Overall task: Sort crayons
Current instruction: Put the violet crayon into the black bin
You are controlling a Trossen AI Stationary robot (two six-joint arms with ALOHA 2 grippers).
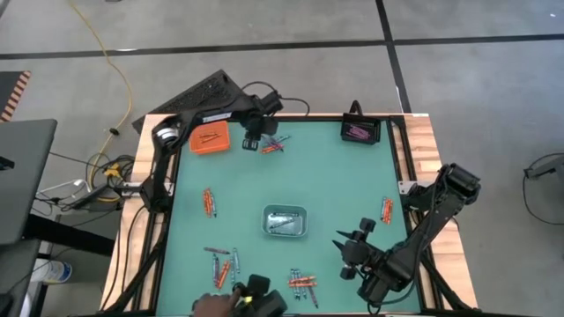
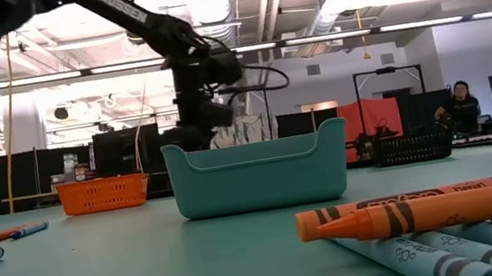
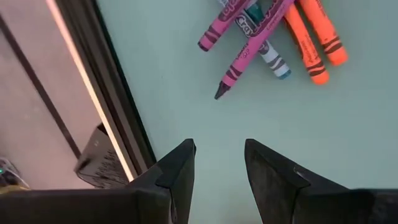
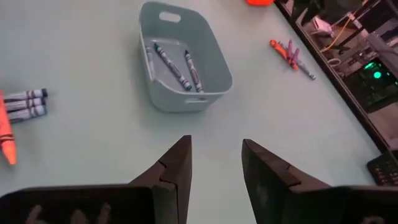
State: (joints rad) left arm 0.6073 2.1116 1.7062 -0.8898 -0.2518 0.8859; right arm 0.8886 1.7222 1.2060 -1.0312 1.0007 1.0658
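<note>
A small heap of purple, blue and orange crayons (image 3: 267, 37) lies near the table's far edge, right of the orange tray (image 1: 209, 138). My left gripper (image 3: 219, 146) hangs open just above the mat beside this heap (image 1: 273, 145), pointing steeply down, with nothing between its fingers. My right gripper (image 4: 216, 143) stands open above the near right part of the table (image 1: 345, 238), aimed at the grey-blue tray (image 4: 183, 62), which holds several blue crayons. The black tray (image 1: 359, 132) at the far right holds purple crayons.
More crayons lie loose on the green mat: at the left (image 1: 209, 202), at the right (image 1: 386, 209), and in two groups near the front edge (image 1: 220, 264) (image 1: 301, 282). A dark device (image 1: 260, 298) sits at the near edge. A wooden rim borders the mat (image 1: 423, 141).
</note>
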